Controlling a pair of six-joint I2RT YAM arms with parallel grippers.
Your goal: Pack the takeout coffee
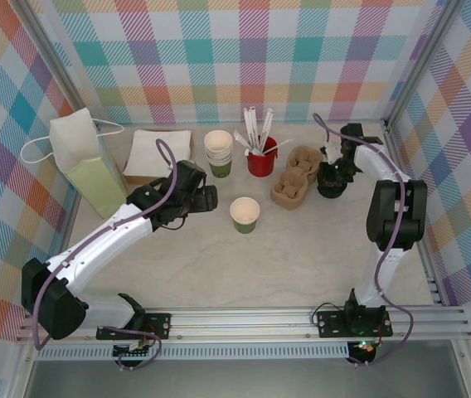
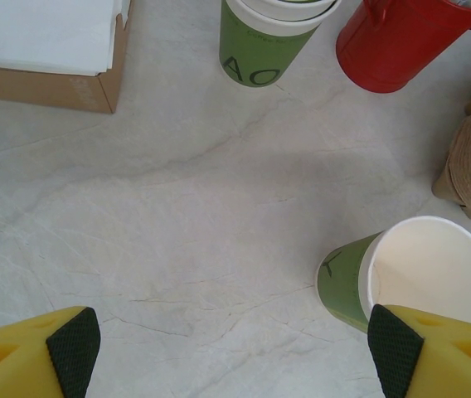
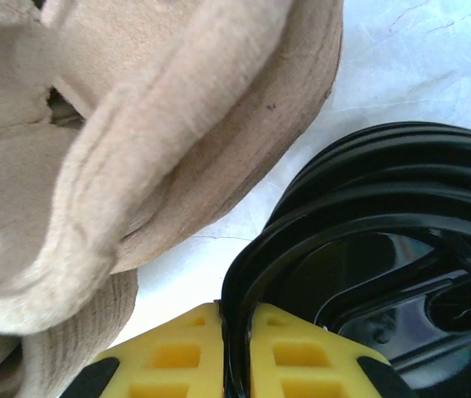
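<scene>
**Item: takeout coffee, not yet assembled.**

- **Paper cup** (image 1: 245, 214): cream with a green lower band, lidless and upright. It is located mid-bench (image 1: 219, 274), between the two arms and just in front of the stack of lidless cups (image 1: 218, 152) and the red cup of stirrers (image 1: 261, 157).
- **Black lid** (image 3: 318, 228): part of a lid stack at the right of the bench, just beside the pulp cup carrier (image 1: 295, 176). Its rim is clamped between the pads of the right end effector (image 3: 235, 356).
- **Left end effector** (image 2: 235, 348): jaws are set wide apart and nothing is held. The paper cup is seen just ahead of one fingertip.
- **Paper bag** (image 1: 86, 162): upright at the far left, judged to be the destination.

**Step in hand, as judged:** one lid is to be separated from the stack.
- A straight upward lift is advised so that a single lid is taken. Whether one rim or several are pinched cannot be told.
- The carrier should be left undisturbed.
- The lid is then to be seated level on the cup, with the cup steadied by the left end effector.
</scene>
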